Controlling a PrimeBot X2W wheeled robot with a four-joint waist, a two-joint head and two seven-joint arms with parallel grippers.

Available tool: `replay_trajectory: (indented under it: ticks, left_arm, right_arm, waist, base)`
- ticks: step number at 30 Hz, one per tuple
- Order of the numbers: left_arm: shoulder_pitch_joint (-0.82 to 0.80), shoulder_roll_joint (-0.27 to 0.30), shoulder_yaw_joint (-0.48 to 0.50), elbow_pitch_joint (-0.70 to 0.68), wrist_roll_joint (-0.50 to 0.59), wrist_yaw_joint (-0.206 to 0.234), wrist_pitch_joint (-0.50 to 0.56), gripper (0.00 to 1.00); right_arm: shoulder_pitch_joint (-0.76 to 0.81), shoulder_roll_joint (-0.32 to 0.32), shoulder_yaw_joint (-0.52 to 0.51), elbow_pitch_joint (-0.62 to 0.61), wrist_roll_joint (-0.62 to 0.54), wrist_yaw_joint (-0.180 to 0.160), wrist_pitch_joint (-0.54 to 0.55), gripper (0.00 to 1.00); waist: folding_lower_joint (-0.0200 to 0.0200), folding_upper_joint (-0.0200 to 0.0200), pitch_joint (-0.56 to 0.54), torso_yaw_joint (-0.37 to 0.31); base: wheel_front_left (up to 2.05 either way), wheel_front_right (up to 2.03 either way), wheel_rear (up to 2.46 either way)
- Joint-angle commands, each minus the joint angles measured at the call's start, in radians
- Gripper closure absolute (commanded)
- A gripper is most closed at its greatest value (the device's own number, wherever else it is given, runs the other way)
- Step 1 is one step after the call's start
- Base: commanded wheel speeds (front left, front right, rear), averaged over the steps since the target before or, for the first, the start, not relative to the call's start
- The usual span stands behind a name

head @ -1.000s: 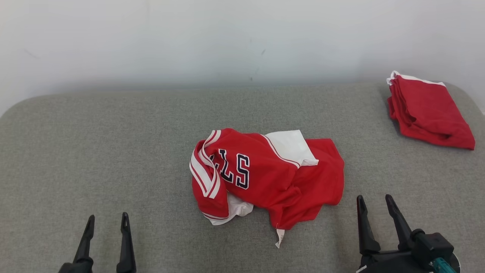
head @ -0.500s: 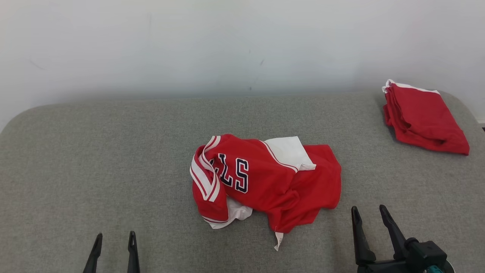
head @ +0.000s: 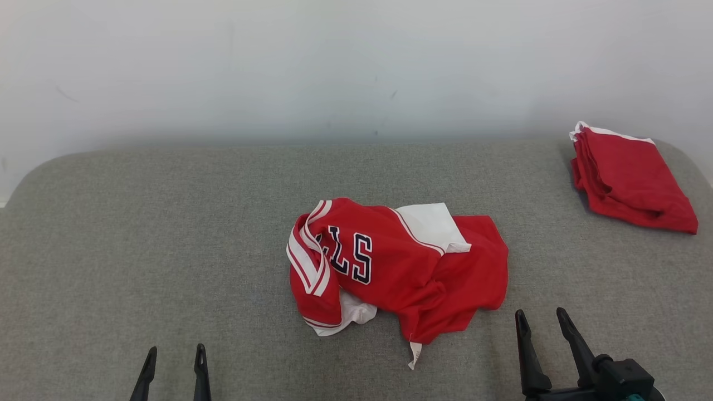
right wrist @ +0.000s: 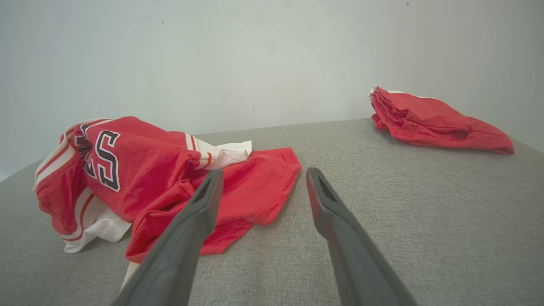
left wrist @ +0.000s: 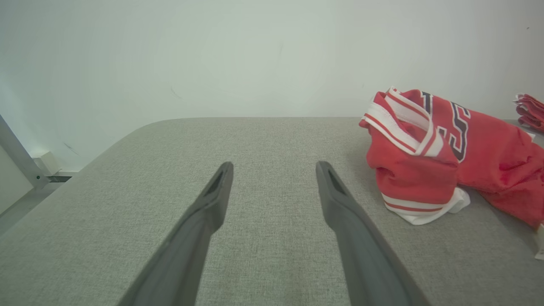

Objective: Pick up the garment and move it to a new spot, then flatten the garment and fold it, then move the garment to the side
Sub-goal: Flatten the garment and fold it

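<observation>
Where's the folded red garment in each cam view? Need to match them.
Head view: folded red garment, upper right, at the grey surface's far corner.
Left wrist view: a sliver at the right edge, past the crumpled red jersey.
Right wrist view: upper right.
Shared landmark: that jersey's navy lettering, left of it in all three.
</observation>
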State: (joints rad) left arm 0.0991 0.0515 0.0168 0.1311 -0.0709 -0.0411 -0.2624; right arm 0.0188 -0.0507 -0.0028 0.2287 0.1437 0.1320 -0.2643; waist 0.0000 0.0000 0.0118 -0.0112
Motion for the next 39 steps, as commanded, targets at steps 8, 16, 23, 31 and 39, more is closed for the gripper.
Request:
replay_trajectory:
  ticks: [8, 16, 23, 31, 39]
  left_arm:
    - [0.008, -0.002, 0.004, 0.002, -0.011, 0.004, -0.002, 0.00]
    - [0.001, -0.002, 0.007, 0.003, -0.010, 0.001, -0.002, 0.00]
    - [-0.007, -0.002, 0.011, 0.004, -0.009, -0.006, -0.002, 0.00]
    - [-0.071, -0.002, -0.022, 0.026, -0.006, -0.038, -0.002, 0.00]
    - [-0.179, -0.002, -0.098, 0.121, -0.003, -0.067, -0.002, 0.00]
  right_arm:
    - [0.001, 0.001, 0.006, 0.002, -0.001, -0.003, -0.001, 0.00]
    - [0.000, 0.001, 0.003, 0.004, -0.001, -0.003, -0.001, 0.00]
    - [-0.003, 0.001, 0.004, 0.003, 0.003, -0.003, -0.001, 0.00]
    - [-0.020, 0.001, 0.007, 0.000, 0.010, -0.003, -0.001, 0.00]
    - [-0.060, 0.001, 0.021, -0.003, 0.023, -0.003, -0.001, 0.00]
  waist:
    - [0.0000, 0.0000, 0.006, -0.001]
    - [0.0000, 0.0000, 0.009, -0.001]
    - [0.0000, 0.0000, 0.011, -0.003]
    - [0.0000, 0.0000, 0.036, -0.011]
    - [0.0000, 0.0000, 0.089, -0.059]
  base:
    - [0.00, 0.00, 0.00]
    - [0.00, 0.00, 0.00]
    - [0.00, 0.00, 0.00]
    - [0.00, 0.00, 0.00]
    - [0.00, 0.00, 0.00]
